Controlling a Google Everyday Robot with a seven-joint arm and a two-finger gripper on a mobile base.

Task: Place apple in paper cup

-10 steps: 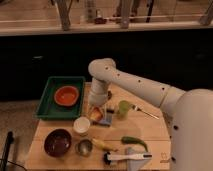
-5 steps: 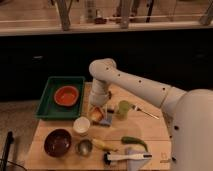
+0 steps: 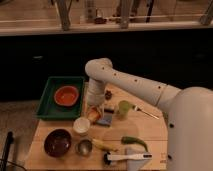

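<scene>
The apple (image 3: pixel 93 115), small and red-orange, shows at the tip of my gripper (image 3: pixel 95 113), which reaches down at a slant over the middle of the wooden table (image 3: pixel 150 127). The gripper is shut above the apple. The white paper cup (image 3: pixel 81 125) stands upright just to the lower left of the apple, almost touching it, and its inside looks empty. My white arm comes in from the right and hides the table behind the gripper.
A green tray (image 3: pixel 50 107) holding an orange bowl (image 3: pixel 66 95) lies at the left. A dark bowl (image 3: pixel 57 142), a metal cup (image 3: pixel 84 147), a light green cup (image 3: pixel 123 109), a green pepper (image 3: pixel 134 141) and a white-handled tool (image 3: pixel 127 157) surround the spot.
</scene>
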